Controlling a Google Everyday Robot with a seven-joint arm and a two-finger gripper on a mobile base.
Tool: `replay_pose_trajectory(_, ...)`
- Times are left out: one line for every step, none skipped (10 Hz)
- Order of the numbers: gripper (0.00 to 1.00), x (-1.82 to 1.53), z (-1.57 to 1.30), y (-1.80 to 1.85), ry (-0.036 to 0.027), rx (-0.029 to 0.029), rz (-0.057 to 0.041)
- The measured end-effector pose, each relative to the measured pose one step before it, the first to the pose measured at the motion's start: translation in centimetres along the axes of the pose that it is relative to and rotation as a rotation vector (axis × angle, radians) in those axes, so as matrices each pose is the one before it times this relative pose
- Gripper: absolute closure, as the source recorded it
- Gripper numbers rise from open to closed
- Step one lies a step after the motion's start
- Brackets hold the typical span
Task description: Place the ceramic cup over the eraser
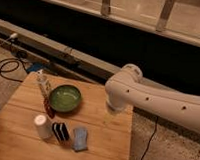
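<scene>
The white cup (42, 126) stood upright on the wooden table (107, 141), just left of the striped black eraser (60, 131), with a blue-grey pad (80, 138) on the eraser's other side and a green bowl (65, 97) behind them. The white arm (143, 96) reached in from the right, well apart from the cup. The gripper was out of sight, so I cannot tell its state.

Looks like a test lab: light wooden table (107, 131), loose black cables (9, 67) on speckled concrete floor (166, 148); my arm is in view.
</scene>
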Motion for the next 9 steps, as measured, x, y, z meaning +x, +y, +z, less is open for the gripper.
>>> replay_pose_trajectory(0.24,0.002,-0.001,-0.002,0.00001,0.00003,0.00007)
replay_pose_trajectory(0.24,0.0,0.001,0.001,0.00002,-0.00001,-0.00006)
replay_pose_trajectory(0.24,-0.003,-0.001,-0.002,-0.00004,-0.00002,0.00003)
replay_pose_trajectory(0.24,-0.062,0.029,-0.099,-0.00049,-0.00089,-0.00093)
replay_pose_trajectory(0.24,-0.259,-0.158,-0.376,-0.00131,0.00373,-0.01368)
replay_pose_trajectory(0.24,-0.692,-0.218,-0.254,-0.00025,0.00599,-0.02434)
replay_pose_trajectory(0.24,-1.572,-0.424,0.142,-0.00226,0.00622,-0.03945)
replay_pose_trajectory(0.24,-1.886,-0.354,0.344,-0.00255,0.00878,-0.04286)
replay_pose_trajectory(0.24,-1.668,-0.258,0.422,-0.0035,0.00417,-0.03316)
